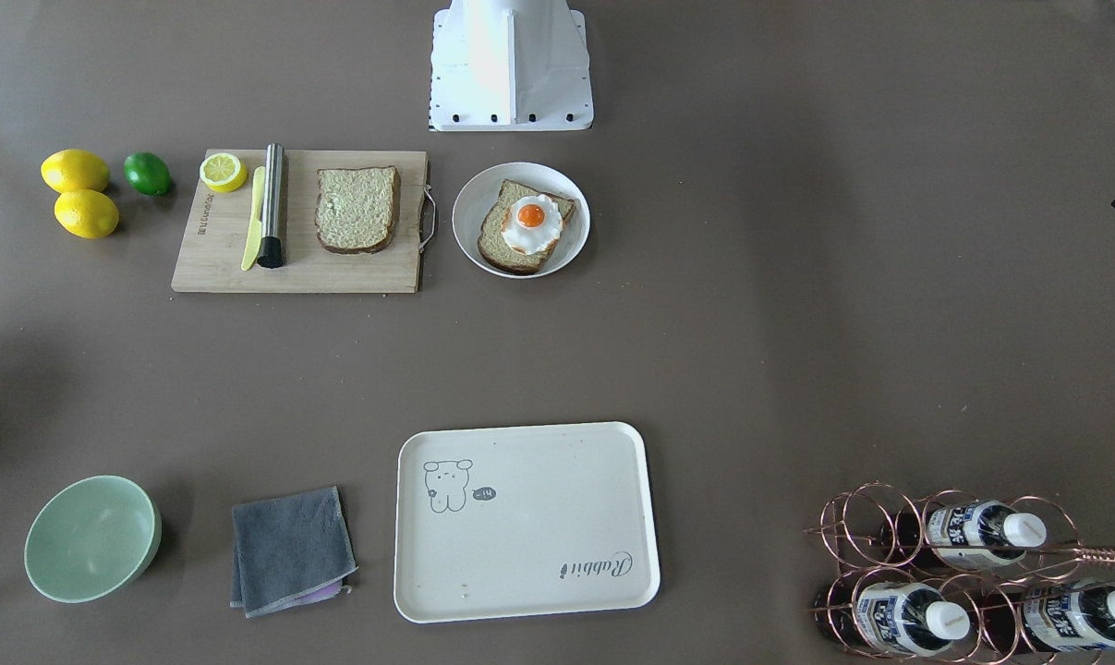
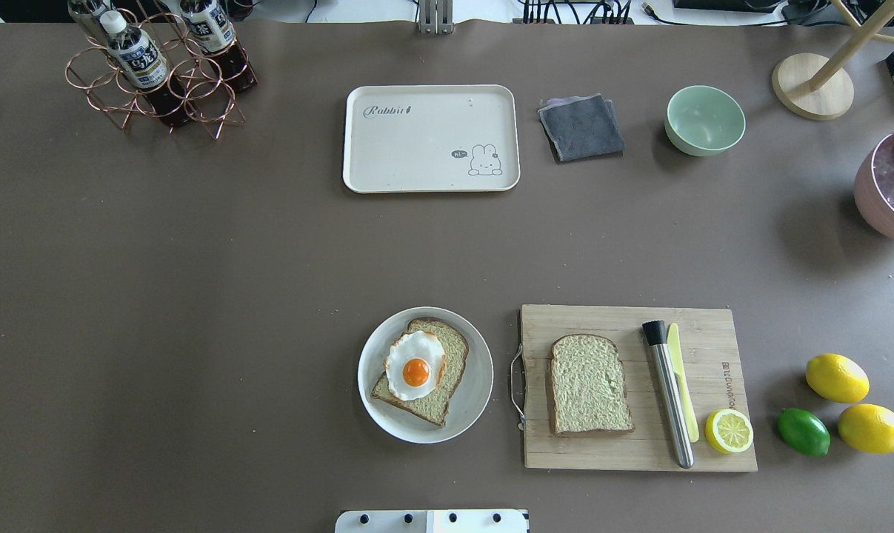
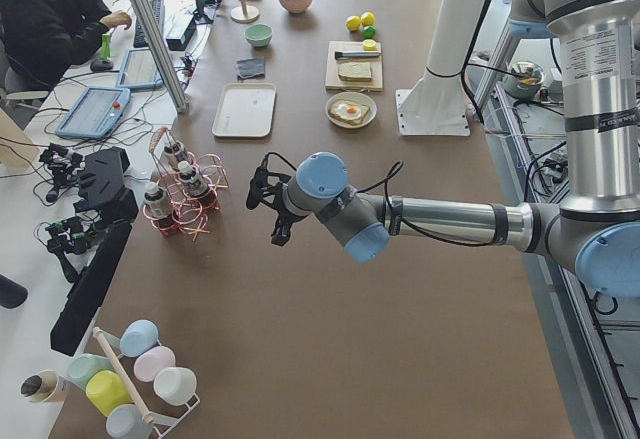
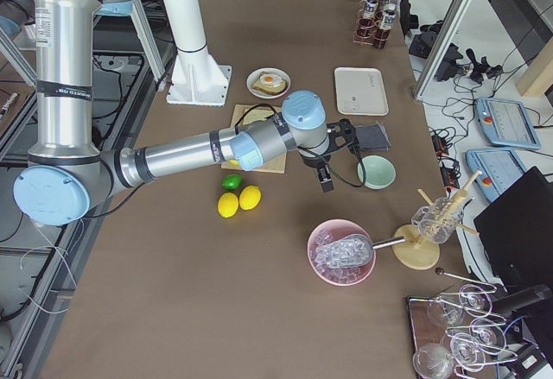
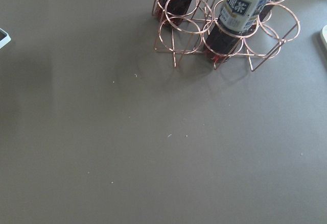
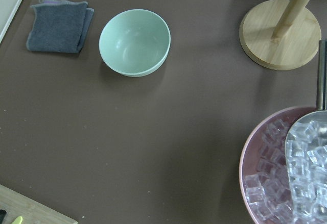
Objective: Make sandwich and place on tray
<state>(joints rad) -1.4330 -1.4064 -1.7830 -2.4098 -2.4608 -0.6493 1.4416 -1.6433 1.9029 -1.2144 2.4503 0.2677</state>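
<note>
**Work surface and surroundings, positions given relative to the tray.** The table (image 2: 195, 296) has a matte brown covering that runs edge to edge.

- **Tray:** The tray (image 2: 432, 104) is cream-white, with a small animal drawing and "Rabbit" script. It lies bare on the side away from the robot base.
- **Sandwich, unassembled:** Both slices lie well apart from the tray, toward the robot.
  - One bread slice (image 2: 452, 363) carries the fried egg (image 2: 415, 364) and rests on a round white plate (image 2: 480, 400).
  - The second slice (image 2: 589, 385) lies flat on a wooden cutting board (image 2: 713, 333), farther to the robot's right. A steel rod (image 2: 669, 396), a yellow knife (image 2: 680, 370) and a half lemon (image 2: 729, 431) share the board.
- **On the tray's right:** A folded grey cloth (image 2: 581, 127) lies just beside it, then a pale green bowl (image 2: 705, 120).
- **On the tray's left:** A copper wire rack (image 2: 158, 89) of bottles stands well apart.
- **Grippers:** The left gripper (image 3: 270, 204) hangs above the table on the rack side. The right gripper (image 4: 330, 159) hangs on the bowl side. The jaws of both are open.
- **Room:** Beyond the tray's far edge, an operator (image 3: 40, 19) sits at a desk among aluminium posts.
</note>
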